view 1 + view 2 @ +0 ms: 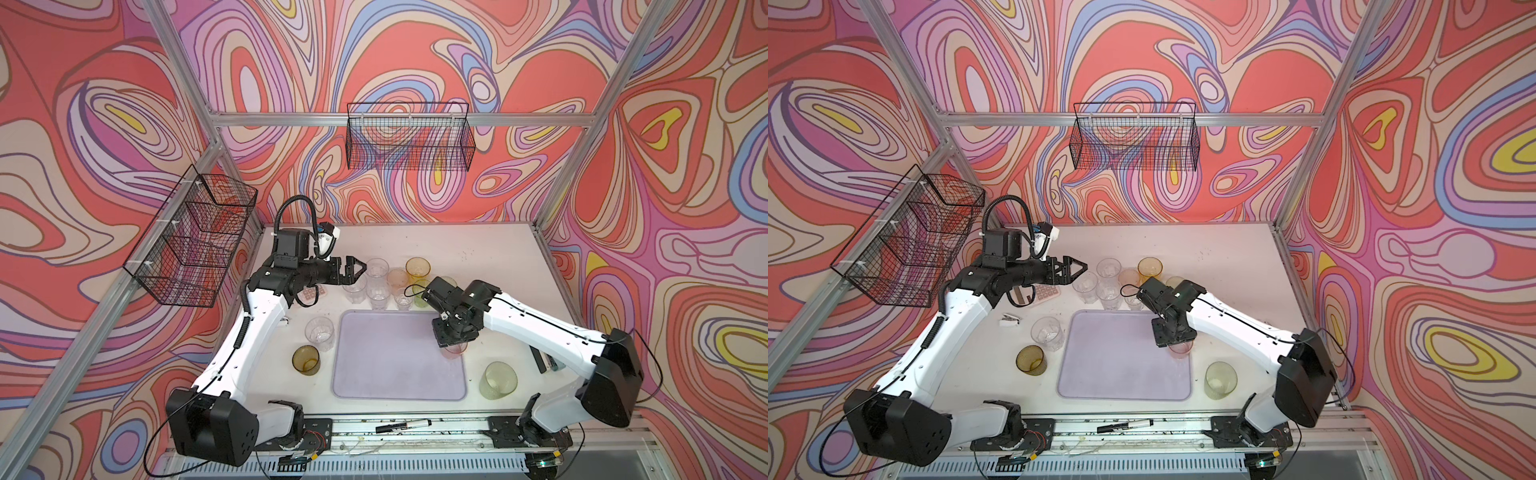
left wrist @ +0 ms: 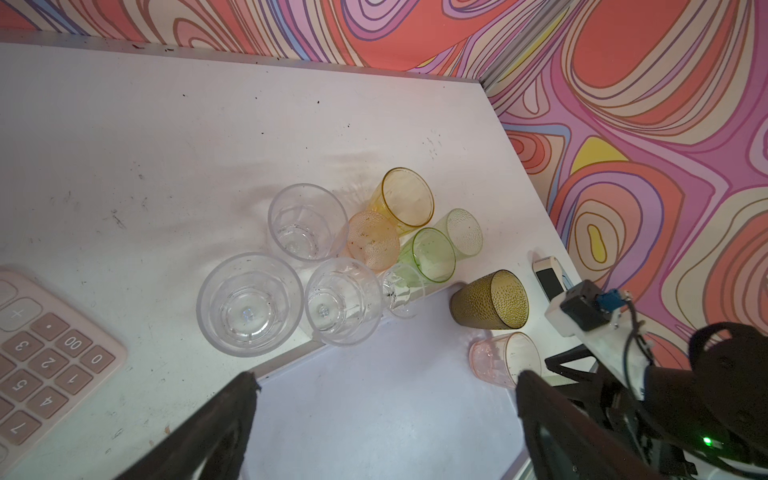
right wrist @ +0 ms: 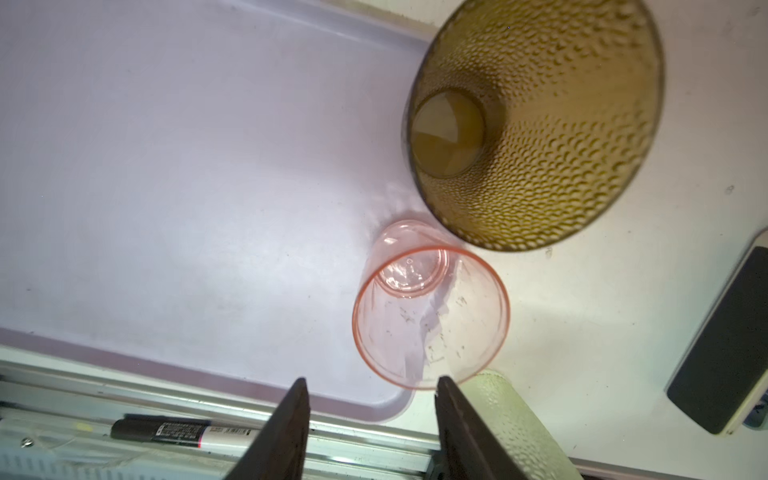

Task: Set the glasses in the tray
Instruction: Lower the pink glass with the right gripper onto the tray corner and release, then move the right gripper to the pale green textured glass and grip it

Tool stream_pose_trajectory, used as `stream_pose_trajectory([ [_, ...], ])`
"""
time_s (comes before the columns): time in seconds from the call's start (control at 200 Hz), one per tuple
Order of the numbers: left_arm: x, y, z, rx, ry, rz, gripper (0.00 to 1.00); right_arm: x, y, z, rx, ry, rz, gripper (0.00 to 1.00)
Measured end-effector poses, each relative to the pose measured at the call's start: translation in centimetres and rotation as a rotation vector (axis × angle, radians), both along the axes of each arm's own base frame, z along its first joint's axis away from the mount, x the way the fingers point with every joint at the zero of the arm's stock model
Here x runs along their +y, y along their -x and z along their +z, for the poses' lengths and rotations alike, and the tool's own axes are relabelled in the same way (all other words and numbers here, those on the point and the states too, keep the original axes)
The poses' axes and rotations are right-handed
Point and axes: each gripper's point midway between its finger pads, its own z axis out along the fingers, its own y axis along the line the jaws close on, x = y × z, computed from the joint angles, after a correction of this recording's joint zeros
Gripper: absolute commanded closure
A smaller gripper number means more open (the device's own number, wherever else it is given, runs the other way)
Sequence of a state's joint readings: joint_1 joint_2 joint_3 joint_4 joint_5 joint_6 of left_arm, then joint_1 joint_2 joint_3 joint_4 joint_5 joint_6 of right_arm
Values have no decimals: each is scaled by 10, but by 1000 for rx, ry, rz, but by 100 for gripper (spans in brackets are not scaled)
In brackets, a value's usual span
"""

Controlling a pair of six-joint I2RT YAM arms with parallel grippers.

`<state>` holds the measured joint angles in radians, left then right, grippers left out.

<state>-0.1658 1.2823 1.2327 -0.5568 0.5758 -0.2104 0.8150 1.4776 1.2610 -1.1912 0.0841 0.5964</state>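
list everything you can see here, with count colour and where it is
glasses: thirteen; clear, olive, green, amber, peach, pink; eight bunched behind tray, four around it, pink one in it
tray: one, lavender, table's front middle
wire baskets: two, black, left and back walls
calculator: one, pink, left of the bunch
marker: one, black and white, front rail
small device: one, black and white, table's right edge
table: one, white
left gripper: open, near the bunch
right gripper: open, over pink one
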Motion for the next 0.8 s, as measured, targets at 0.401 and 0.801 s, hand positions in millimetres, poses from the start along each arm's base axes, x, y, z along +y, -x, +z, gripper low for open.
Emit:
stream_pose_trajectory([
  [0.401, -1, -6, -5, 26, 0, 0, 0, -21, 23, 40, 27, -7, -81, 47],
  [0.801, 4, -2, 2, 51, -27, 21, 0, -57, 61, 53, 89, 38, -125, 46],
])
